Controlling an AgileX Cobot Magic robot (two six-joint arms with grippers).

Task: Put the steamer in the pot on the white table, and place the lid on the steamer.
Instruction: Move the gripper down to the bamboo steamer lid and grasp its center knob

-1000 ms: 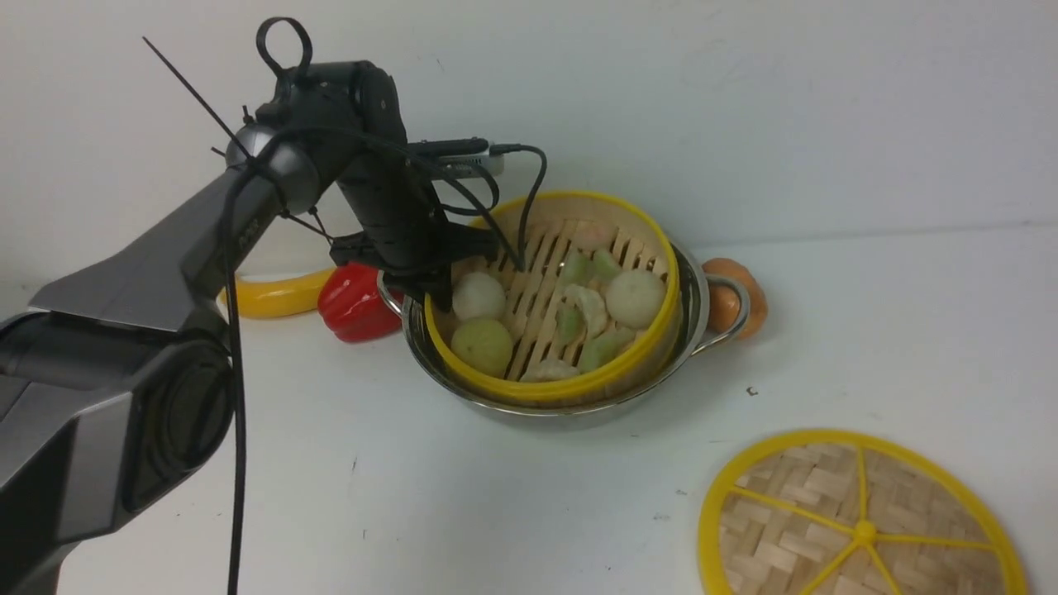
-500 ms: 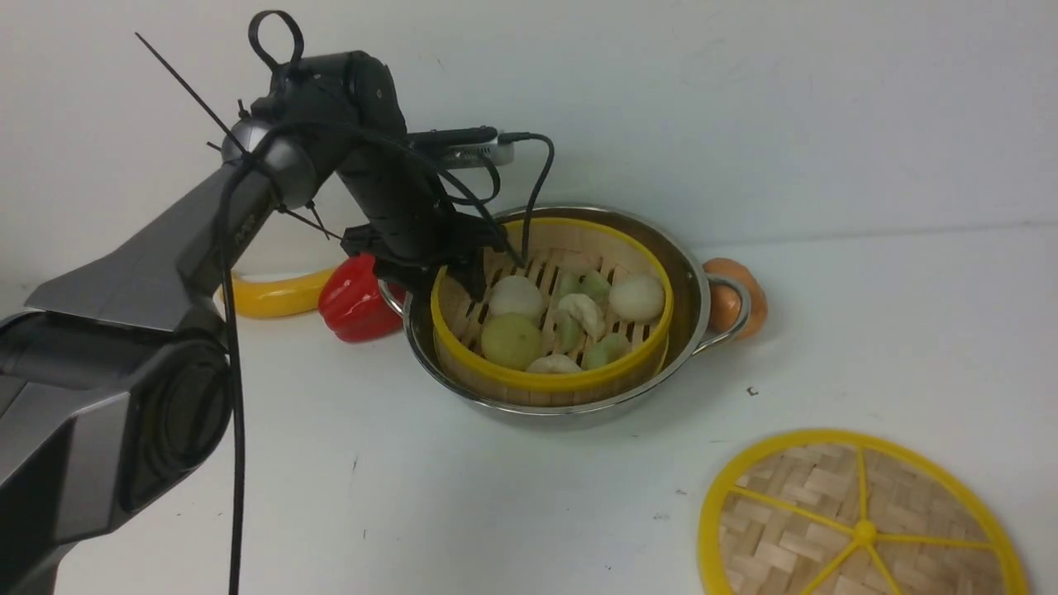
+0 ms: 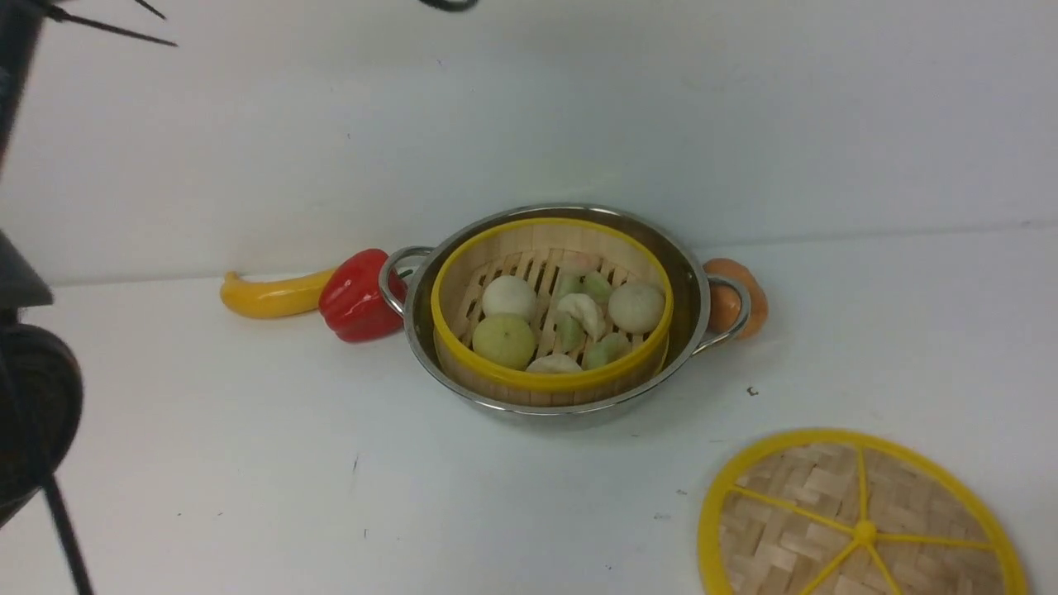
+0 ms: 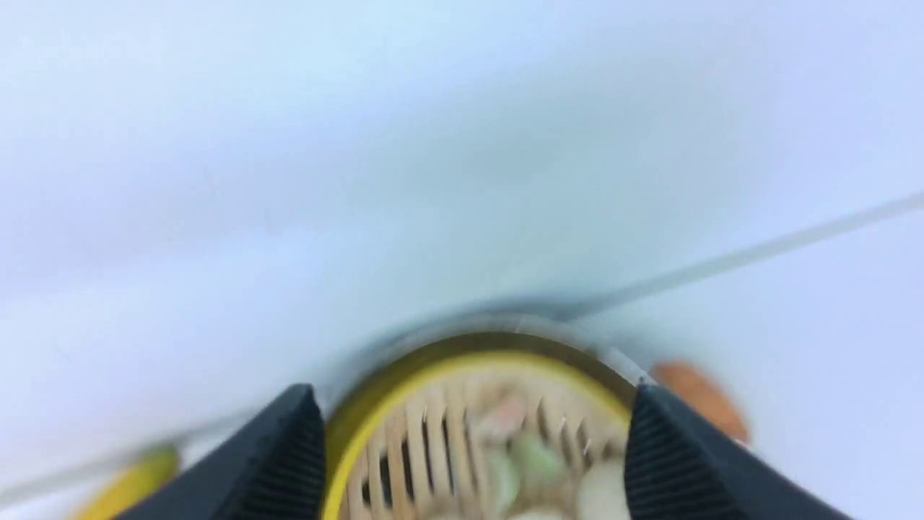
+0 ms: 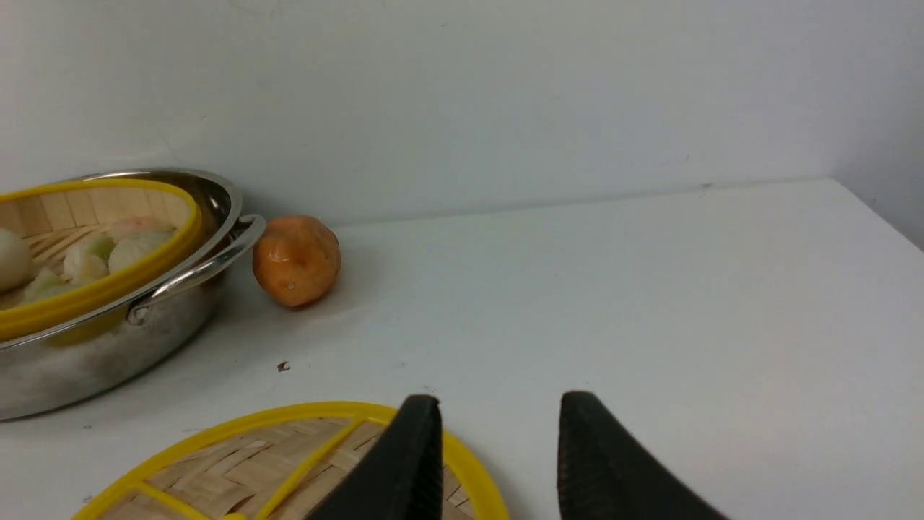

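Observation:
The steamer, a bamboo basket with yellow rims, sits level inside the shiny pot on the white table, with buns and dumplings on its slatted floor. The lid lies flat on the table at the front right. My left gripper is open, jaws wide apart and empty, raised above the steamer; the front view does not show it. My right gripper is open and empty, held well above the table, out of the front view.
A yellow banana and a red pepper lie left of the pot. An orange sits against the pot's right handle. A white wall stands close behind. Part of my left arm fills the left edge.
The left gripper opened and let go of the steamer's rim. The tilted steamer dropped level into the pot. The left arm then rose up and away, almost out of the front view.

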